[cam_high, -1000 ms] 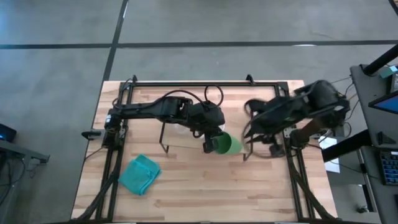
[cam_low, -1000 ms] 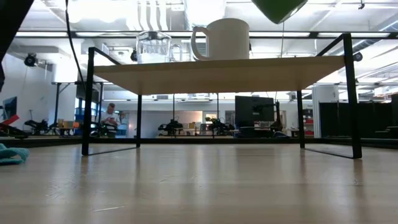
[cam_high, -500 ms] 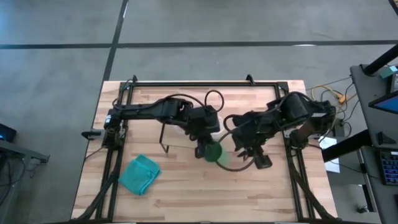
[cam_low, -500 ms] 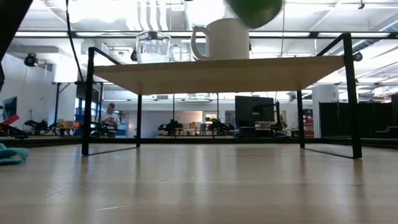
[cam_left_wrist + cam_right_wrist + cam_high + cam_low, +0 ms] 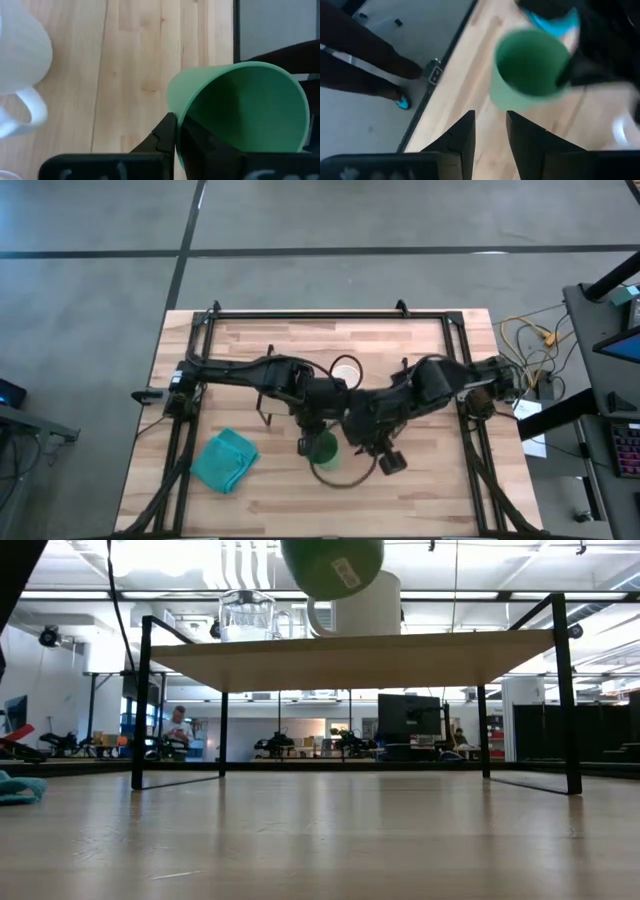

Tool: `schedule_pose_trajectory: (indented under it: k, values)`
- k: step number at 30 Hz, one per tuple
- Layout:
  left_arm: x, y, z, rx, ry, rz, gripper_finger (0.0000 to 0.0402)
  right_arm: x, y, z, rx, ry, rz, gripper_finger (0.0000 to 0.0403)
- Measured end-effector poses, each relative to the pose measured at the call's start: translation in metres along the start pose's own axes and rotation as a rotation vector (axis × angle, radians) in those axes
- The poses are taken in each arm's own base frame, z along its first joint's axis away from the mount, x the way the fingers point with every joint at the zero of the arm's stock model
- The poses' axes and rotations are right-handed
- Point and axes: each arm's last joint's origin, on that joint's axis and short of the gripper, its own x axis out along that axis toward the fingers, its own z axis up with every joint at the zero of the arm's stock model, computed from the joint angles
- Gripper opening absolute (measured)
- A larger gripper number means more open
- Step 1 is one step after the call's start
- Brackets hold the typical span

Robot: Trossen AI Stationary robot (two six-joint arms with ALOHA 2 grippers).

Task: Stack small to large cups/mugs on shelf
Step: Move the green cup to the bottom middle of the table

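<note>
Holding the smooth green plastic cup [image 5: 323, 448] by its rim, one finger inside and one outside, the left gripper [image 5: 176, 131] has carried it leftward over the past second, in front of the low light-wood shelf [image 5: 350, 648]. The right gripper [image 5: 490, 131], fingers slightly parted and empty, has followed and hovers close by. Judged: with the small clear glass cup [image 5: 246, 616] and white handled ceramic mug [image 5: 362, 605] standing on the shelf, the green cup awaits placement.

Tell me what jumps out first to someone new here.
The green cup, pinched at its rim by the left gripper and held in the air in front of the shelf. The right gripper, fingers apart, points at it. On the shelf stand the white mug and the clear glass cup.
</note>
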Motion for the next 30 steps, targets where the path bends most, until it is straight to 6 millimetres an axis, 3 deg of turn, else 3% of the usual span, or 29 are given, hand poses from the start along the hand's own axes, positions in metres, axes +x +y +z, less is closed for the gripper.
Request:
schedule_pose_trajectory:
  k: [4, 19, 30]
  values:
    - [0.0, 0.0, 0.0, -0.046, 0.005, 0.003, 0.0, 0.012, 0.006, 0.007, -0.065, -0.02, -0.031, 0.0105]
    - [-0.004, 0.012, 0.004, -0.122, -0.042, 0.056, 0.0, 0.018, 0.019, 0.008, -0.043, -0.012, -0.277, 0.0105]
    - [-0.012, 0.02, 0.005, -0.137, -0.061, 0.063, 0.0, 0.021, 0.025, 0.008, -0.079, -0.008, -0.278, 0.0105]
